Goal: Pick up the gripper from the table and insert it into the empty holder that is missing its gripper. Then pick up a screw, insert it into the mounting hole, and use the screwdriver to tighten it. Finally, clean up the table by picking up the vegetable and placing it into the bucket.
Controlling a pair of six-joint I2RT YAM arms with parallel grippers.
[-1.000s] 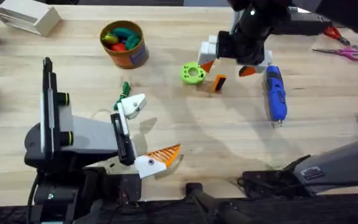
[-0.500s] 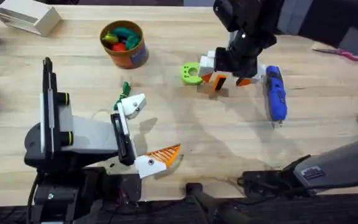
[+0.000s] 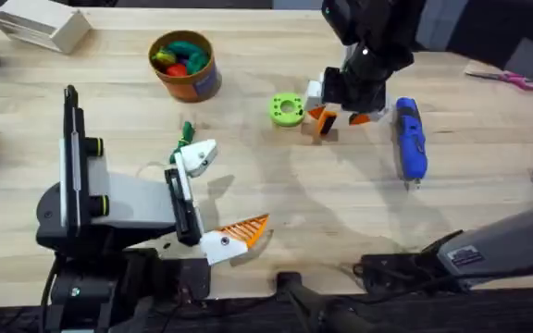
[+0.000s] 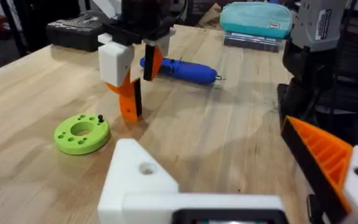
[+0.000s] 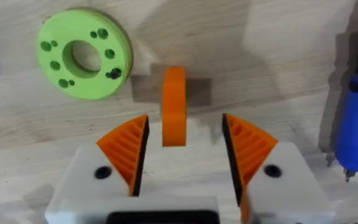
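The right arm's gripper (image 3: 339, 113) is down at the wooden tabletop (image 3: 276, 199), toward the far edge and a bit right of the middle. Its two orange ribbed pads (image 5: 125, 148) stand apart, one on each side of the small orange ribbed plastic finger (image 5: 174, 106), which stands upright on the wood. Daylight shows on both sides of the piece in the right wrist view, so the jaws are spread and not yet pressing it. Just beside the piece lies a bright green plastic ring (image 3: 287, 109) with small holes and a dark screw (image 5: 113, 74) standing in it. On the other side, toward the right edge, the blue pen-shaped electric screwdriver (image 3: 409, 139) lies flat.

The left arm's gripper (image 3: 213, 196) sits near the front edge, left of the middle. One side carries an orange ribbed finger (image 3: 246, 228); the other is a bare white plastic bracket (image 3: 197, 157), and the two stand wide apart, holding nothing. The slender dark-green toy vegetable (image 3: 186, 131) lies just beside that bracket. The small round orange tub (image 3: 184, 65), with coloured toys inside, stands near the far edge, left of the middle.
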